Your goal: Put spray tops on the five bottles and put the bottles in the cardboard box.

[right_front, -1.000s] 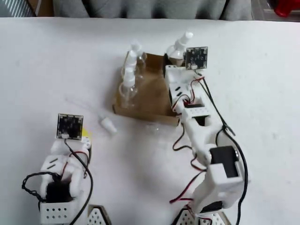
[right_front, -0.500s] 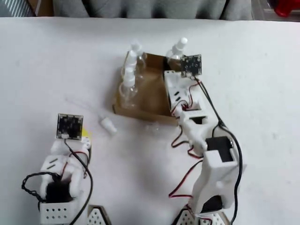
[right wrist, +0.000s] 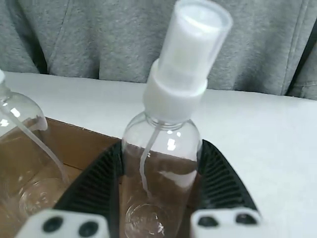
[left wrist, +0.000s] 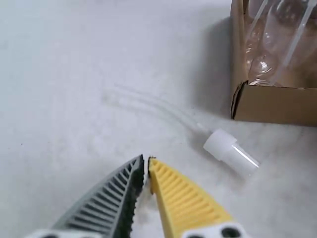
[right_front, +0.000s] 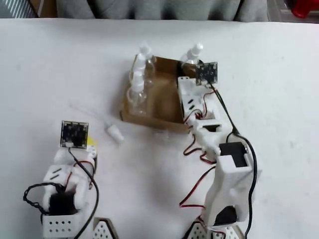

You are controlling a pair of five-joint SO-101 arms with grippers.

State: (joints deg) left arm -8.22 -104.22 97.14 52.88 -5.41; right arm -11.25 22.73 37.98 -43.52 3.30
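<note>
An open cardboard box (right_front: 167,122) stands mid-table. Three clear bottles with white spray tops (right_front: 137,89) stand in its left side. My right gripper (right_front: 188,69) is at the box's far right corner, shut on a fourth clear bottle (right wrist: 161,168) with a white spray top (right wrist: 190,54); the bottle stands upright over the box's inner edge. A loose spray top (right_front: 114,132) with its thin tube lies on the table left of the box, also seen as the spray top (left wrist: 230,151) just ahead of my left gripper (left wrist: 146,166). That left gripper (right_front: 92,145) is shut and holds nothing.
The table (right_front: 60,69) is a white cloth. The box wall (left wrist: 275,101) is close to the loose spray top. A grey-clothed person sits behind the far edge (right wrist: 99,34). A red object (right_front: 306,7) is at the far right corner.
My right arm has drawn the held bottle slightly back and toward the box's inside. The left arm and the loose spray top have not moved.
</note>
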